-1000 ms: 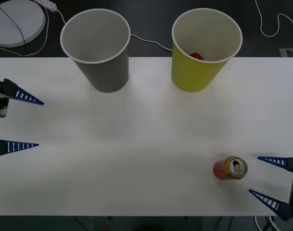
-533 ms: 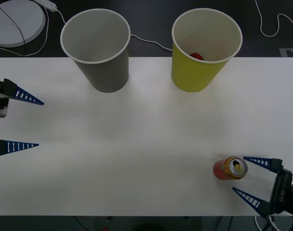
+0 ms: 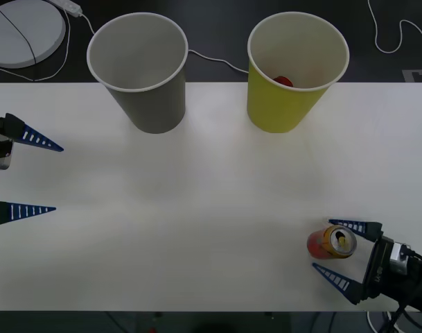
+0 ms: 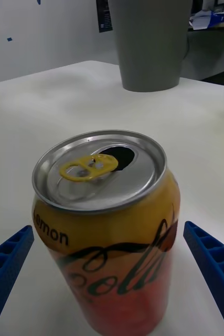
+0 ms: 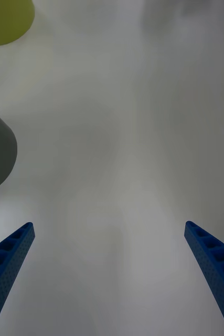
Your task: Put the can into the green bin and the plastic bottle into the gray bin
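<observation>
The can [image 3: 330,243], orange-red with a silver-gold top, stands upright near the table's front right; its opened top shows close up in the right wrist view [image 4: 106,226]. My right gripper [image 3: 321,243] is open with one blue finger on each side of the can [image 4: 107,228], not touching it. At the back stand the gray bin [image 3: 155,107] and, to its right, the green bin [image 3: 280,107]. My left gripper [image 3: 58,178] hangs open over the table's left edge, holding nothing [image 5: 109,225]. The plastic bottle is out of view.
A small red object [image 3: 283,81] lies inside the green bin. Behind the table lie a white round disc [image 3: 20,28] and white cables [image 3: 211,59]. The can is close to the table's front edge [image 3: 197,310].
My right gripper has moved left along the front edge until its open fingers flank the can. The can, the bins and the left arm have stayed put.
</observation>
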Robot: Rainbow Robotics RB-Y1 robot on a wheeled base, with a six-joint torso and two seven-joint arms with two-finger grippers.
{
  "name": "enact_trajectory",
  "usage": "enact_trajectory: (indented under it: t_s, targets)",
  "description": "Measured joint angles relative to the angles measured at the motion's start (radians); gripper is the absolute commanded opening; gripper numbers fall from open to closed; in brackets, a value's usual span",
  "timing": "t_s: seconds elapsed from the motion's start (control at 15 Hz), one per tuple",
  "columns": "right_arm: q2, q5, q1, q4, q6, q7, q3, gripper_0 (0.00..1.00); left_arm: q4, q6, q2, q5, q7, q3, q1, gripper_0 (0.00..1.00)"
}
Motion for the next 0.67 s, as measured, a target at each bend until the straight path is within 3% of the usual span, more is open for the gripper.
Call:
enact_trajectory:
  t_s: [0.33,0.4,0.47,0.53,0.67]
  targets:
    - [0.021,0.0,-0.014,0.0,0.004,0.018,0.016,1.0,0.0,0.0,0.0,0.0,0.0,0.0,0.0,1.0]
    - [0.021,0.0,-0.015,0.0,0.004,0.022,0.016,0.86,0.0,0.0,0.0,0.0,0.0,0.0,0.0,1.0]
    - [0.021,0.0,-0.015,0.001,0.004,0.026,0.016,0.36,0.0,0.0,0.0,0.0,0.0,0.0,0.0,1.0]
    - [0.021,0.0,-0.015,0.0,0.004,0.029,0.016,0.0,0.0,0.0,0.0,0.0,0.0,0.0,0.0,1.0]
    - [0.021,0.0,-0.014,0.0,0.007,0.033,0.016,0.0,0.0,0.0,0.0,0.0,0.0,0.0,0.0,1.0]
